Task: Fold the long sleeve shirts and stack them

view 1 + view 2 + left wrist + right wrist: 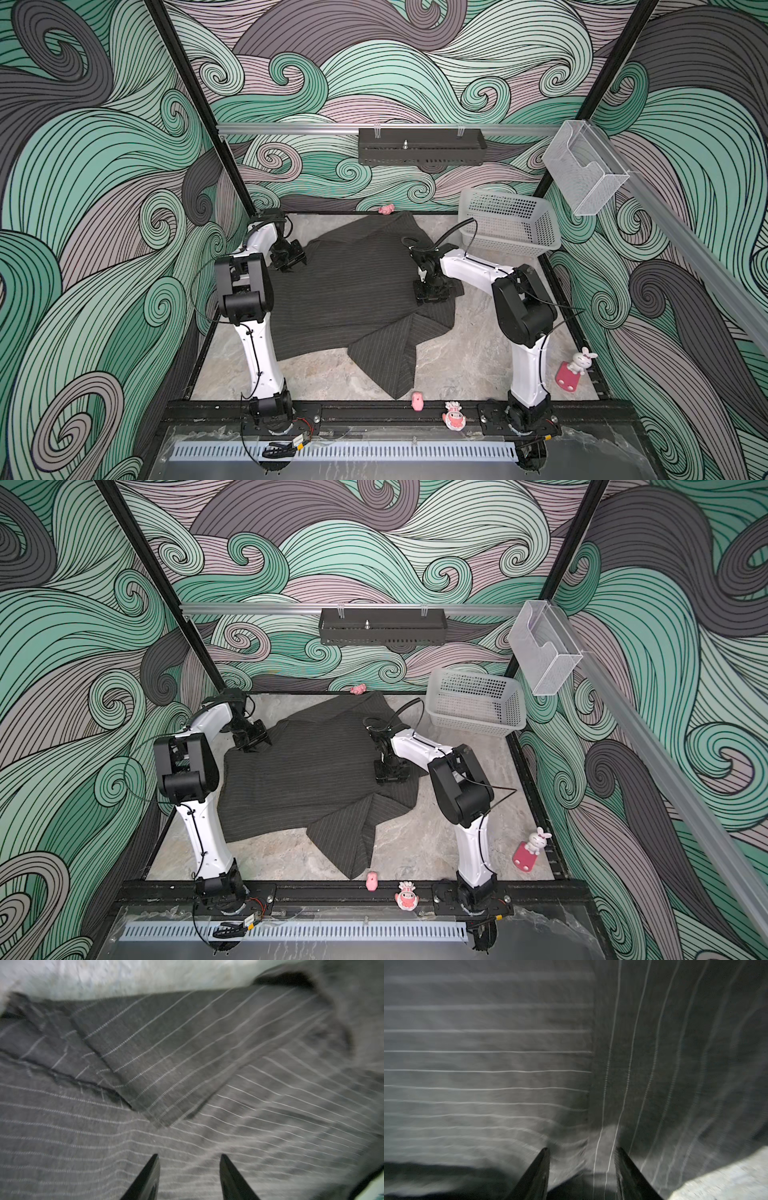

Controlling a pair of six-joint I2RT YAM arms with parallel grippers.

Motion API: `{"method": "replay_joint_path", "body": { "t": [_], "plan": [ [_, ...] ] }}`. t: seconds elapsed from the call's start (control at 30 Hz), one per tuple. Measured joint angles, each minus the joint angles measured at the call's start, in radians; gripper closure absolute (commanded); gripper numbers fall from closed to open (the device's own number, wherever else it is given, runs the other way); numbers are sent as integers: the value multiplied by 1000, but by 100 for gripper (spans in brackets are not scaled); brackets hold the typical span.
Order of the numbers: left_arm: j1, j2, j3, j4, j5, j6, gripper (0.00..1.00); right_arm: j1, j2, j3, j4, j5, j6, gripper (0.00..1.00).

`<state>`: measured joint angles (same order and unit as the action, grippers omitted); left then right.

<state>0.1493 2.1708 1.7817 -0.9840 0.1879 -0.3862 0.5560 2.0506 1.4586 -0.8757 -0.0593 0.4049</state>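
Note:
One long sleeve shirt (353, 291) (307, 771), dark charcoal with thin pale pinstripes, lies spread over the middle of the marble table in both top views. A folded part of it points toward the front edge. My left gripper (291, 261) (253, 742) is low over the shirt's far left edge. In the left wrist view the left gripper (189, 1156) is open above striped cloth (187, 1053), with nothing pinched. My right gripper (432, 295) (392, 776) points down at the shirt's right edge. In the right wrist view the right gripper (581, 1149) is open, astride a raised fold of the cloth (488, 1064).
A white mesh basket (509, 226) stands at the back right. A small pink toy (386, 209) lies at the back wall. Another pink toy (417, 401) and a figurine (454, 413) sit at the front rail. A rabbit figure (575, 368) is at the right edge.

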Motion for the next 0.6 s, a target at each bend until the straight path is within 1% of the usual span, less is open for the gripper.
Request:
{"method": "replay_joint_path", "body": {
  "t": [0.1,0.2,0.33,0.5,0.6],
  "plan": [
    [-6,30,31,-12,-37,19,51,-2,6,-4,11,-2,-1,49],
    [-11,65,98,-28,-70,47,52,-2,5,-12,19,-1,-1,49],
    [-19,103,153,-39,-97,73,54,-2,-4,-26,32,-2,-2,49],
    [-24,163,212,-73,-103,92,60,-5,-8,-32,39,-3,-4,49],
    [-28,182,225,-92,-103,98,67,-5,-10,-36,43,-3,-5,49]
  ]
}}
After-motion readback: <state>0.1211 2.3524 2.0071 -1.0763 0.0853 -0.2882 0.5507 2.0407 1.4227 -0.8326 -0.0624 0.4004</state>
